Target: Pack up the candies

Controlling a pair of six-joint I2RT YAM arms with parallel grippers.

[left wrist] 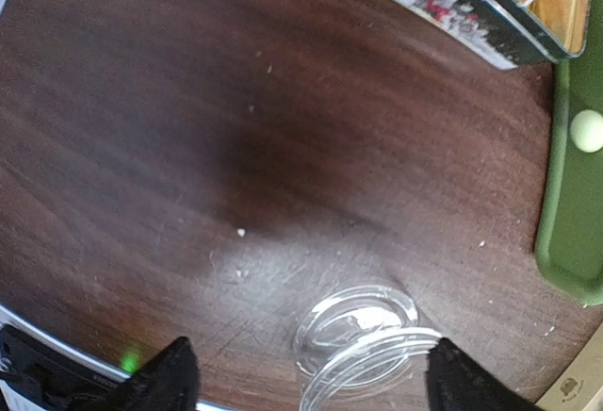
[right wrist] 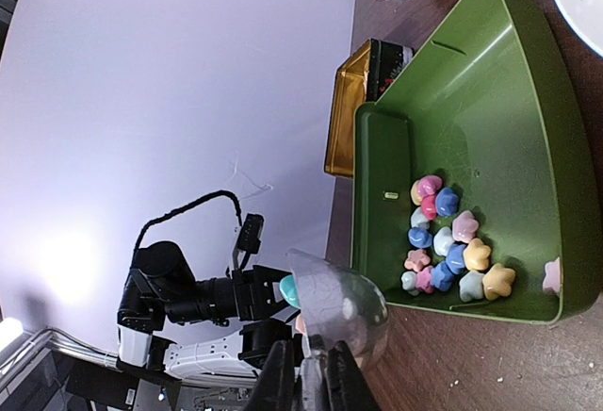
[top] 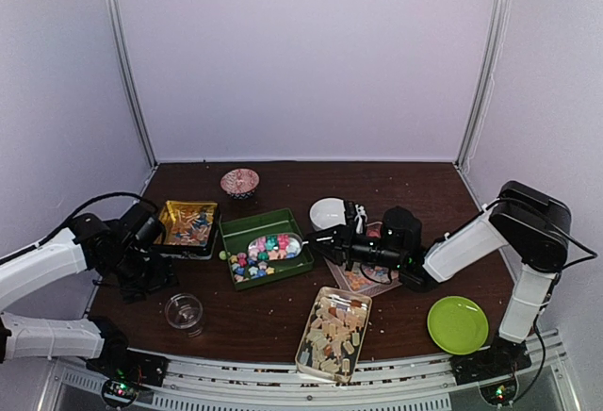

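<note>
- Top view, right gripper (top: 316, 238): closed on the handle of a clear plastic scoop (top: 275, 244). The scoop's bowl hangs over the green rectangular tray (top: 247, 225) with a load of sweets in it.
- Top view, stock: pastel star-shaped candies (top: 250, 262) lie loose in the tray's near corner. Pale beige chunky candies (top: 332, 334) fill a shallow silver tray (top: 301, 359) at the front edge, well apart from both grippers.
- Top view, left gripper (top: 151, 274): at the table's left side, near a small clear glass jar (top: 184, 312) that stands mouth up.
- Left wrist view: the left gripper (left wrist: 311, 373) has its fingers (left wrist: 165, 378) spread wide and grips nothing. The jar (left wrist: 363, 336) sits between them, closer to the right-hand finger. You cannot tell whether that finger touches it.
- Right wrist view: the right gripper (right wrist: 311, 378) pinches the scoop (right wrist: 339, 303), which is raised over the tray. A teal piece shows at its lip. The rest of the star-shaped candies (right wrist: 452, 241) are clustered on the tray floor.
- Step in hand, as judged: one scoopful is taken and its transfer to the jar is due.
- Next move, as judged:
  - Keep the scoop level while you carry it left.
  - Line its lip up over the jar's wide mouth and tip slowly.
  - Close the left gripper on the jar first so it stays put.
</note>
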